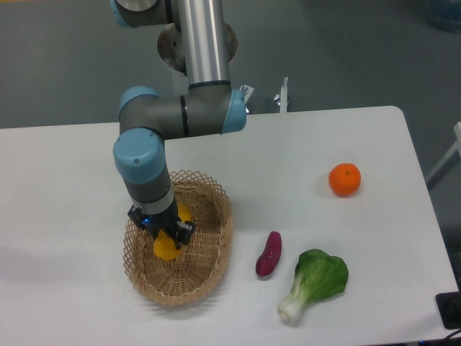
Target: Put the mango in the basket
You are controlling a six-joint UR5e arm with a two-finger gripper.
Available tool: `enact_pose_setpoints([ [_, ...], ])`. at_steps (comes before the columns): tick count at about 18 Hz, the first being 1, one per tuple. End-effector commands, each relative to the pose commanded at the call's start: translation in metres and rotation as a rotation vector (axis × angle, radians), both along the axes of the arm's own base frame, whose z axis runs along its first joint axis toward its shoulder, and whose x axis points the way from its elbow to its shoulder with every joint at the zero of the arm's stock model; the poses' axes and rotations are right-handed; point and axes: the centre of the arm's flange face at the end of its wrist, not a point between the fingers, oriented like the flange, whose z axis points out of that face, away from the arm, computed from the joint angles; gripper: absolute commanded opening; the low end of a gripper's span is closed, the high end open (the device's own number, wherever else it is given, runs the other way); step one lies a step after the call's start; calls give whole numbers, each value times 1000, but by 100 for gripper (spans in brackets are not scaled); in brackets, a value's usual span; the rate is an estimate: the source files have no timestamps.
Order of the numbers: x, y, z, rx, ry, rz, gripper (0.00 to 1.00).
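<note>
While the arm reaches down from above, the fixed camera shows the following.

Gripper: the gripper [167,232] hangs inside the basket, pointing down, its dark body partly covering the fruit.
Gripper state: its jaws sit against the two sides of the mango, about half open.
Mango: the mango [166,248] is directly under and between the gripper's fingers, yellow-orange, one end showing below the gripper and a bit of the other end behind it.
Mango height: whether the mango rests on the basket floor or is held just above it cannot be told.
Basket: the basket [216,249] surrounds the gripper on all sides, an oval of light tan wicker with an open lattice rim, standing on the desk.
Sweet potato: a small purple sweet potato [269,254] lies to the picture's right of the gripper, outside the basket and near its rim, apart from it.
Bok choy: a green leafy bok choy [315,282] lies farther out on that same side, just beyond the sweet potato and nearer the front edge.
Orange: a round orange [344,179] sits well apart from the gripper, far to the picture's right and farther back.
Desk: the white desk [65,216] carries all of these.
</note>
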Motion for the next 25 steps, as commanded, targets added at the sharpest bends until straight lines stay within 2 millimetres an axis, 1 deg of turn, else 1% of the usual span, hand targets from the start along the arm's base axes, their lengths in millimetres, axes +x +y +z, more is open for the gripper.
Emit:
enact_pose_setpoints([
  [1,0,1,-2,0,0,-2,58],
  [2,0,1,-3,-2,1,-1,68],
  [3,0,1,-2,-3,2,-4,86],
  [4,0,2,1,2,5,-3,99],
  [5,-2,3,4,8,8,2,100],
  [8,-8,9,17,30,24,2,100],
  [9,-16,13,28,53,37,7,100],
  [10,-34,16,46,80,56,26,100],
  [11,-58,16,65,110,78,58,100],
  [13,-86,13,88,137,99,95,100],
  [14,-104,3,92,138,101,120,100],
  [15,-125,-10,102,143,113,138,100],
  [17,-155,-33,118,138,140,111,100],
  [19,-184,-61,133,110,154,73,100],
  [20,-197,-77,141,93,155,63,100],
  [23,-233,-118,154,52,148,30,100],
  [25,-256,-145,157,26,139,15,100],
])
